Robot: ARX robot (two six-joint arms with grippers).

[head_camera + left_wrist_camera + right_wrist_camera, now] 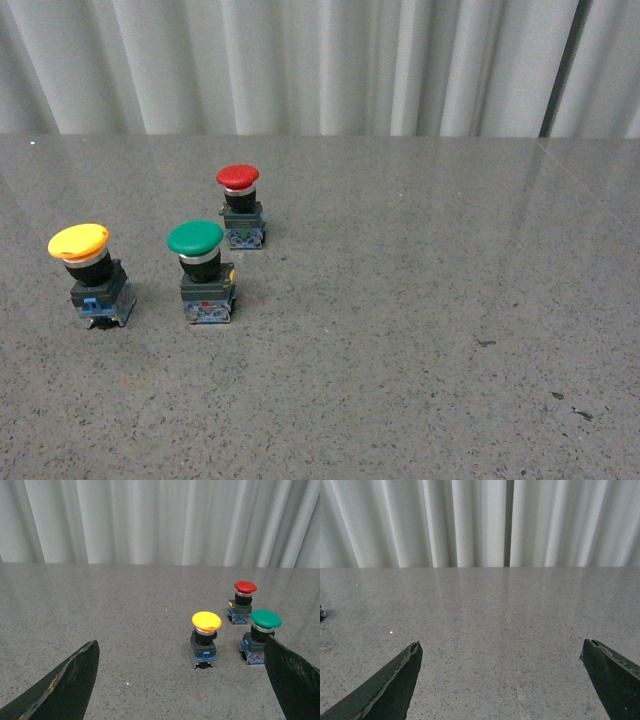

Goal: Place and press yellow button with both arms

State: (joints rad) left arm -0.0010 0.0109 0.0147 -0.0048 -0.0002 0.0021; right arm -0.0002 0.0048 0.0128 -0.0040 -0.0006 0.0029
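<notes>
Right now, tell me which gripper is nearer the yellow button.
Left. The left gripper has the yellow button close ahead of its open jaws; the right gripper faces tabletop, with that button outside its view.

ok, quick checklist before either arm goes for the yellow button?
1. yellow button upright on the table: ok.
2. gap between it and the green button: ok.
3. left end effector open and empty: ok.
4. right end effector open and empty: ok.
5. yellow button ahead of the left end effector in the left wrist view: ok.
6. yellow button in the right wrist view: not ok, it does not show there.
</notes>
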